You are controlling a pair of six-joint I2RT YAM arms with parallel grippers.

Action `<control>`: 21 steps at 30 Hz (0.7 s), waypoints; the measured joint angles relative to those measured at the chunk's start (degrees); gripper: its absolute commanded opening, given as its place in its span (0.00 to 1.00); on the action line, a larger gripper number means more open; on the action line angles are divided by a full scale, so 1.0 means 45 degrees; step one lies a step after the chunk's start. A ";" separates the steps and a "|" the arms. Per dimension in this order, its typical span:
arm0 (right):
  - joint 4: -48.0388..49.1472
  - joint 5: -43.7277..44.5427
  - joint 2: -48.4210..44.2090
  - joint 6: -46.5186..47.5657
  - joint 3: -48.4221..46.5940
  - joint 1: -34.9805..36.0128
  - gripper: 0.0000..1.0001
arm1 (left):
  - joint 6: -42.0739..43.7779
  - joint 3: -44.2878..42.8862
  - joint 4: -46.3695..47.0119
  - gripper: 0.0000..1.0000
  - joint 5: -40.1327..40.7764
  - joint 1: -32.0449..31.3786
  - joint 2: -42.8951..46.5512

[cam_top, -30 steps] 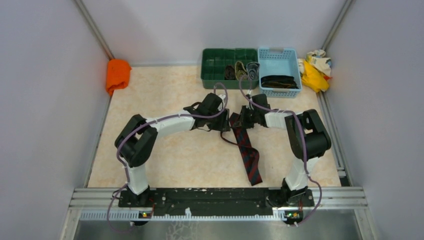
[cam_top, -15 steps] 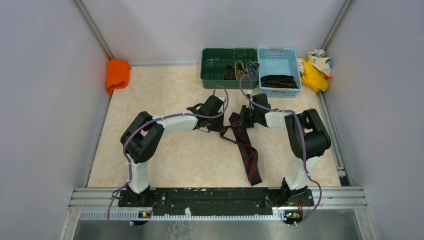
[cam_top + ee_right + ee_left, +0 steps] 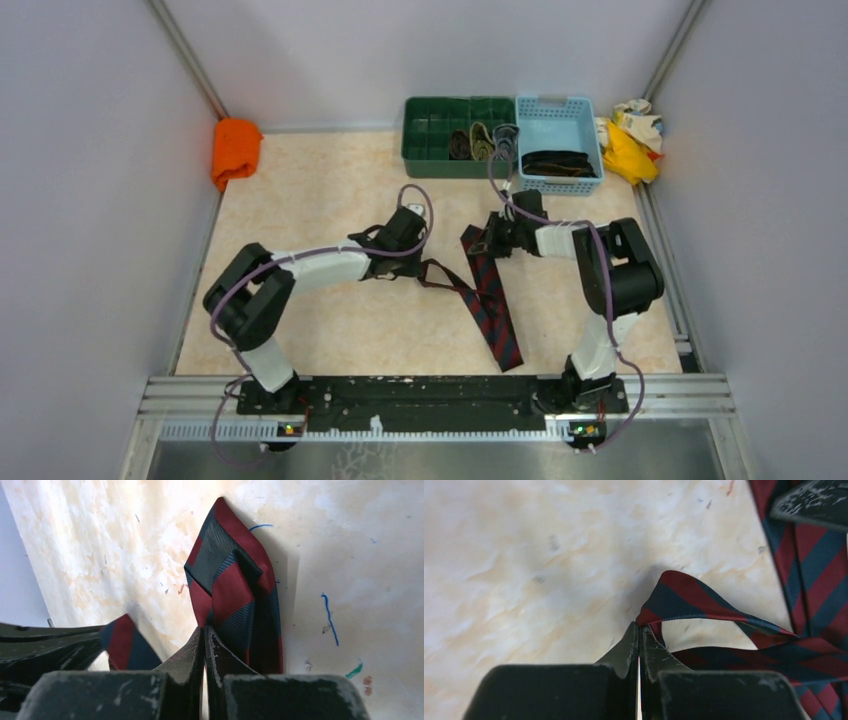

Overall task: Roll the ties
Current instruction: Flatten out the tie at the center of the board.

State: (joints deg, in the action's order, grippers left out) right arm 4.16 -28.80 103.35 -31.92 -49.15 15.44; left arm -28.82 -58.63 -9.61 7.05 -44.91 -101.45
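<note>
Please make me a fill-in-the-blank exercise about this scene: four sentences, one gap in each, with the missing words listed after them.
1. The rolled ties sit in the ____ tray.
2. The basket beside that tray is light ____.
3. The narrow, folded part of the dark red tie is pinched by the fingers of the ____ gripper.
4. The cloth in the far left corner is bright ____.

Missing words: green; blue; left; orange

Closed end effector [image 3: 205, 632] at striped tie's [image 3: 225, 575] edge
</note>
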 measured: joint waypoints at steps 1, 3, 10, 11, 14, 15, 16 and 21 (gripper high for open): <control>0.0029 -0.0049 0.0000 -0.0044 0.0034 -0.0073 0.00 | -0.0039 0.0262 -0.0121 0.00 0.0209 0.0000 0.0398; 0.0175 -0.0117 -0.0015 -0.0126 0.0155 -0.0228 0.00 | -0.0136 0.0690 -0.0423 0.00 0.0651 0.0010 0.1311; 0.0758 -0.0155 -0.0505 -0.0403 0.0991 -0.1409 0.00 | -0.0301 0.1345 -0.1156 0.00 0.2856 0.0063 0.4614; 0.0816 -0.0199 -0.0563 -0.0408 0.1093 -0.1671 0.00 | -0.0301 0.1350 -0.1239 0.00 0.3162 0.0117 0.4915; 0.0840 -0.0141 -0.0719 -0.0491 0.1234 -0.2312 0.00 | -0.0291 0.1350 -0.1462 0.00 0.3842 0.0471 0.5498; 0.0797 -0.0102 -0.0763 -0.0500 0.1243 -0.2409 0.00 | -0.0291 0.1350 -0.1535 0.00 0.4031 0.0602 0.5595; 0.0748 -0.0019 -0.0801 -0.0495 0.1243 -0.2458 0.00 | -0.0287 0.1350 -0.1651 0.00 0.4294 0.0758 0.5707; 0.0165 0.0418 -0.0928 -0.0486 0.1010 -0.2647 0.00 | -0.0233 0.1350 -0.2205 0.00 0.5226 0.1491 0.6227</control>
State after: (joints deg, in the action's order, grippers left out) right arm 4.91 -26.92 99.18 -34.11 -44.60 3.53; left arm -29.87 -52.56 -19.53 30.57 -38.20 -73.43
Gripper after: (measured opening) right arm 0.003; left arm 0.006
